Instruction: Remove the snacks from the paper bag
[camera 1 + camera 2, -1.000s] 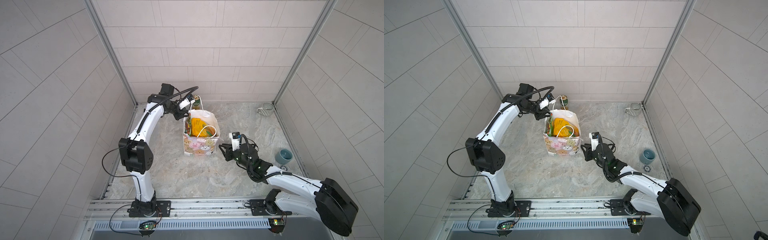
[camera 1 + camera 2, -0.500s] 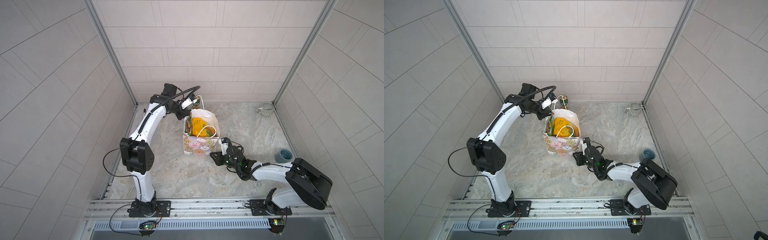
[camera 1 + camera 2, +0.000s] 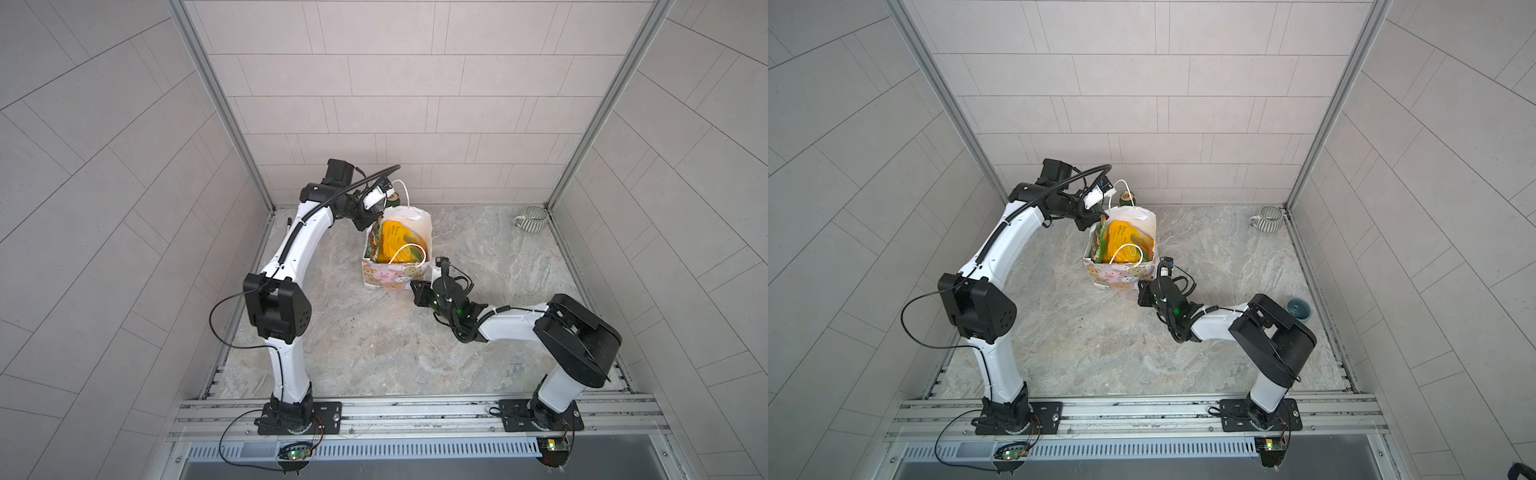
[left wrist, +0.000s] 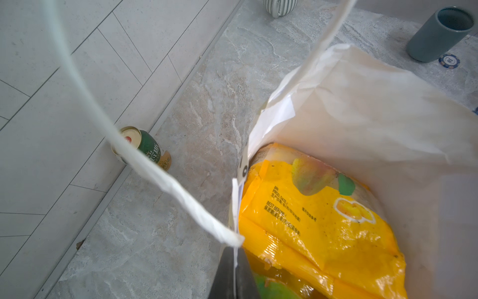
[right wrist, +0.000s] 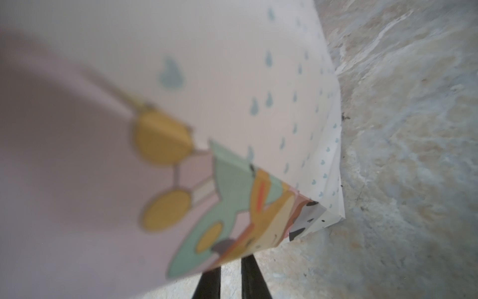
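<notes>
Mottled grey stone-look desk, pale tiled walls. Left claw pinches the rim of the crinkled paper bag, glossy yellow snacks inside just beside it. Right claw, narrow, sits at its lower corner, grip unclear.

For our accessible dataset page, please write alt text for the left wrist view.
The left gripper pinches the rim of the white paper bag, which holds a yellow snack packet. A green drink can sits by the wall.

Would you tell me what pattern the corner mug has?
The mug has grey-and-white stripes, clearest in a top view.
</notes>
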